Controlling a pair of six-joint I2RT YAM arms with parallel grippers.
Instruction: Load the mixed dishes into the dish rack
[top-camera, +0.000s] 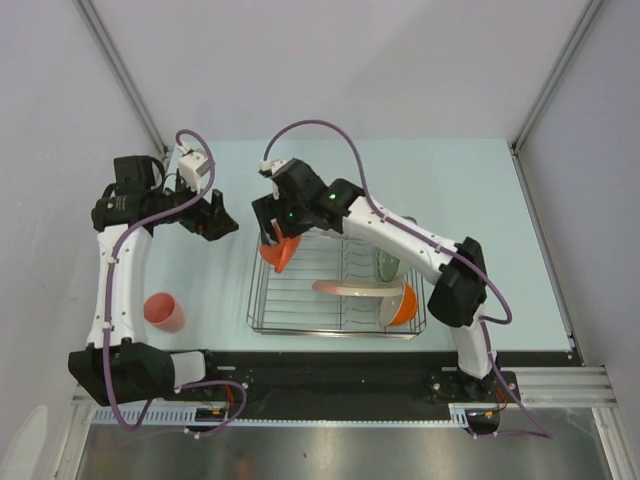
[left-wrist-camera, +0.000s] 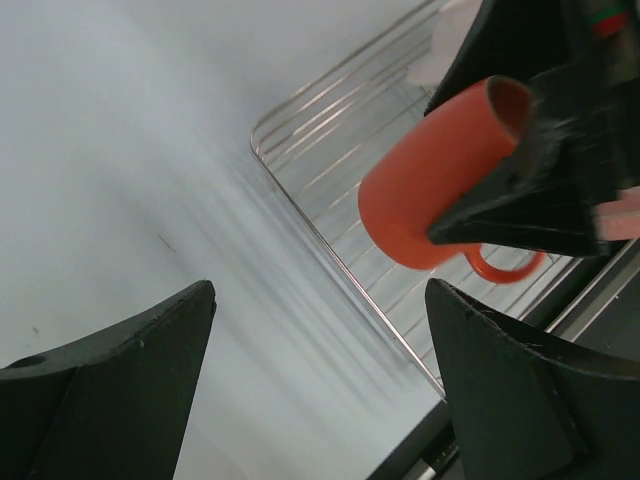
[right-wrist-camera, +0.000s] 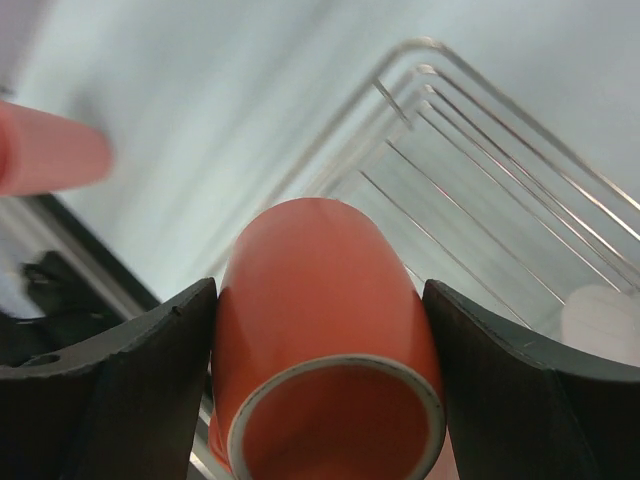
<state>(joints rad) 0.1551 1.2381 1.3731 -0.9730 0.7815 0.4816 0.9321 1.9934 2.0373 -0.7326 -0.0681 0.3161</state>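
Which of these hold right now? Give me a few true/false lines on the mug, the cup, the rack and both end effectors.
1. The right end effector grips the orange mug. True.
2. The left end effector holds the small pink cup. False: it is open with nothing in it, and the cup stands on the table to the left of the rack.
3. The dish rack has nothing in it. False: a plate, an orange bowl and a sage green bowl are already in it.
4. The mug is at the left end of the rack. True.
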